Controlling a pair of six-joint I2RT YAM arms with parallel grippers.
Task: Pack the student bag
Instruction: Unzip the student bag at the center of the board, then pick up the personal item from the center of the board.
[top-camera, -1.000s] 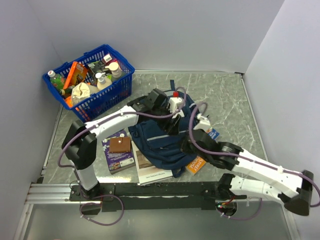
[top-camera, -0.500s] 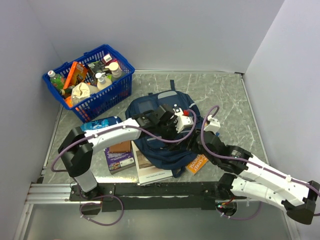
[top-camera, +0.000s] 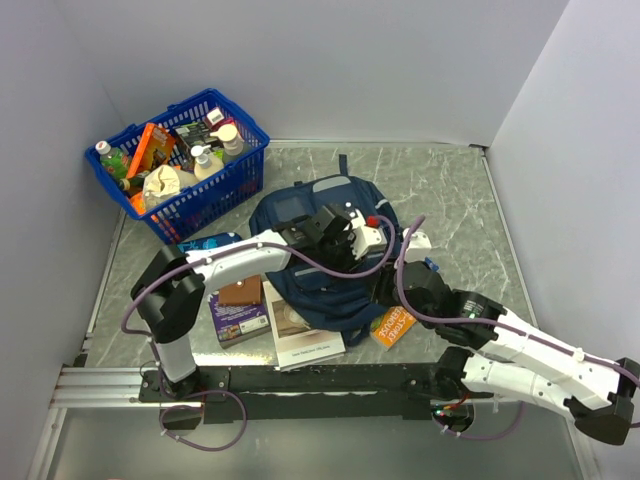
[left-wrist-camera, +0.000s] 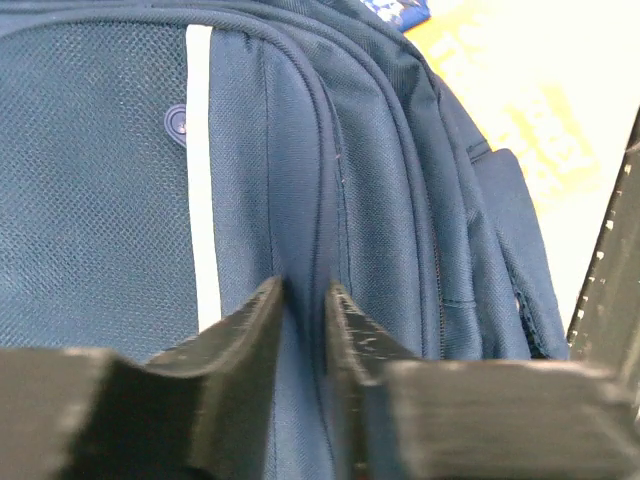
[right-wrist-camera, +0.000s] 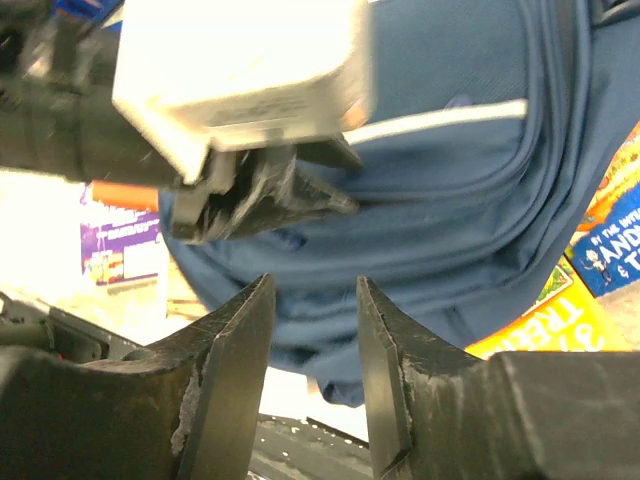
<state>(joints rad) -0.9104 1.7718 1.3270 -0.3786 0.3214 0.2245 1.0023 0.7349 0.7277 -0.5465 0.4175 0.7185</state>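
Observation:
The student bag (top-camera: 318, 292), navy with a grey-blue panel, lies flat in the middle of the table. My left gripper (top-camera: 352, 258) reaches over the bag's middle. In the left wrist view its jaws (left-wrist-camera: 305, 292) pinch a raised fold of the bag (left-wrist-camera: 100, 200) beside a zip seam. My right gripper (top-camera: 384, 290) sits at the bag's near right edge. In the right wrist view it (right-wrist-camera: 315, 288) stands open, and the bag (right-wrist-camera: 460, 190) lies just past its tips. The left gripper's dark fingers (right-wrist-camera: 285, 195) and white camera block show above.
A blue basket (top-camera: 246, 128) full of bottles and packets stands at the back left. A purple book (top-camera: 232, 320) with a brown wallet (top-camera: 240, 291) on it, a white book (top-camera: 308, 343), an orange book (top-camera: 395, 325) and a blue pencil case (top-camera: 205, 243) lie round the bag.
The left arm swung nearer over the bag and its jaws closed on a fold of fabric. The bag's top panel came into view. The right gripper's jaws stand wider than a second ago.

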